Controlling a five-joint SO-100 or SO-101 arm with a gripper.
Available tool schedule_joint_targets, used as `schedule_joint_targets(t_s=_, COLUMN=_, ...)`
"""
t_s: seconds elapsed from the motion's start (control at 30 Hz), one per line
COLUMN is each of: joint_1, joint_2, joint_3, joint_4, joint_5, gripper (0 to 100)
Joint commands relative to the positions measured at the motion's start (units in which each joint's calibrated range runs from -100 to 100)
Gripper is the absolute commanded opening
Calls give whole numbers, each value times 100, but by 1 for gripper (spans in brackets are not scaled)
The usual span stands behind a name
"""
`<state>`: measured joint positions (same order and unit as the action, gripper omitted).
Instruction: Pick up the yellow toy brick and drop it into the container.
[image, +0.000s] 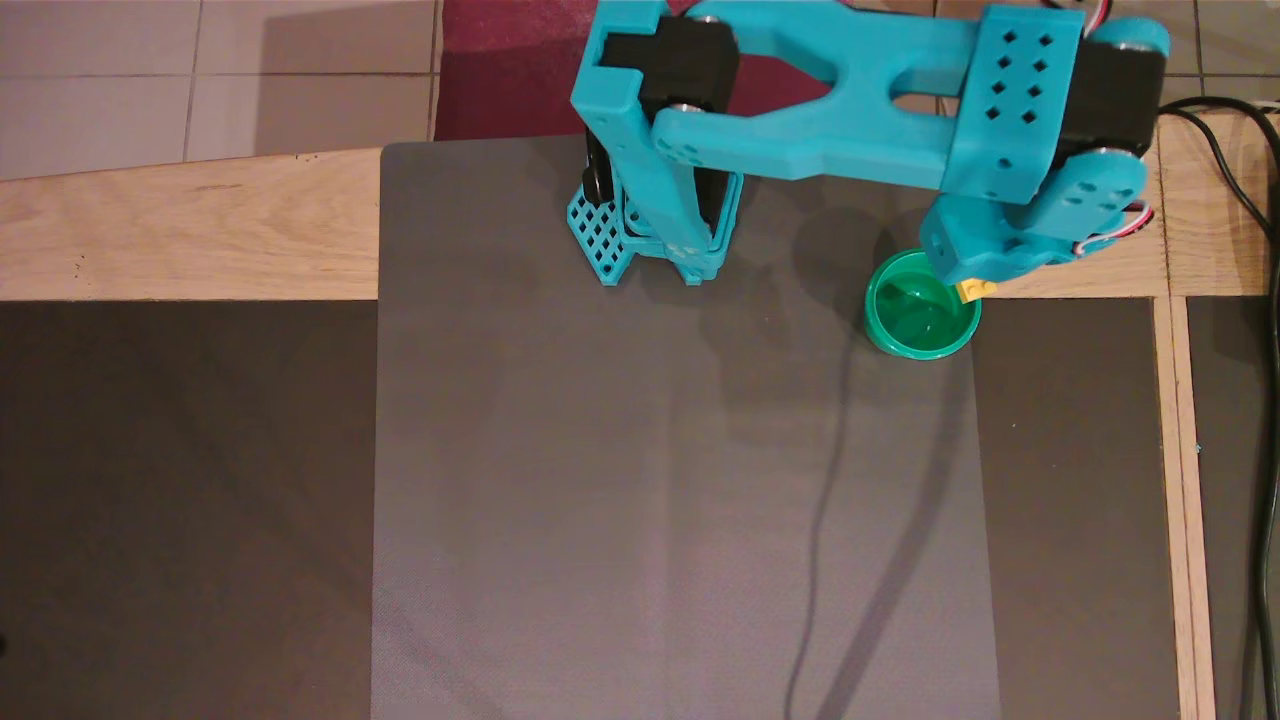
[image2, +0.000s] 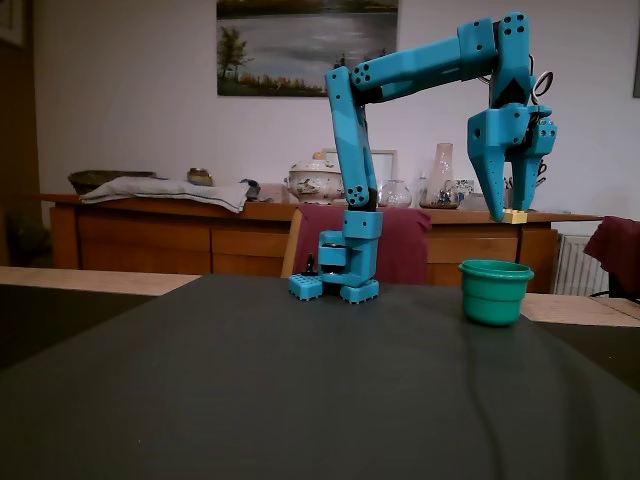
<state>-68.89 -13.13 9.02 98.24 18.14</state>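
Observation:
The yellow toy brick (image: 976, 290) (image2: 515, 216) hangs between the tips of my teal gripper (image: 968, 284) (image2: 511, 212), which is shut on it. In the fixed view the brick is held well above the rim of the teal-green cup (image2: 495, 298). In the overhead view the brick sits over the cup's (image: 912, 330) upper right rim. The cup stands upright on the grey mat (image: 650, 480) and its inside looks empty.
The arm's base (image: 650, 235) (image2: 345, 280) stands at the mat's far edge, left of the cup. Wooden table strips (image: 190, 235) border the mat. A black cable (image: 1235, 180) runs down the right side. A sideboard (image2: 180, 235) and a chair stand behind the table.

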Motion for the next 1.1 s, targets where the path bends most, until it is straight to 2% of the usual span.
schedule_joint_targets(t_s=0.0, joint_1=38, joint_2=-120, joint_3=10, joint_4=176, joint_5=26, gripper=1)
schedule_joint_targets(t_s=0.17, joint_1=38, joint_2=-120, joint_3=10, joint_4=176, joint_5=31, gripper=7)
schedule_joint_targets(t_s=0.7, joint_1=38, joint_2=-120, joint_3=10, joint_4=176, joint_5=31, gripper=8)
schedule_joint_targets(t_s=0.9, joint_1=92, joint_2=-213, joint_3=-26, joint_4=176, joint_5=26, gripper=6)
schedule_joint_targets(t_s=0.97, joint_1=263, joint_2=-221, joint_3=-89, joint_4=176, joint_5=21, gripper=0)
schedule_joint_targets(t_s=1.07, joint_1=642, joint_2=-230, joint_3=-98, joint_4=176, joint_5=11, gripper=0)
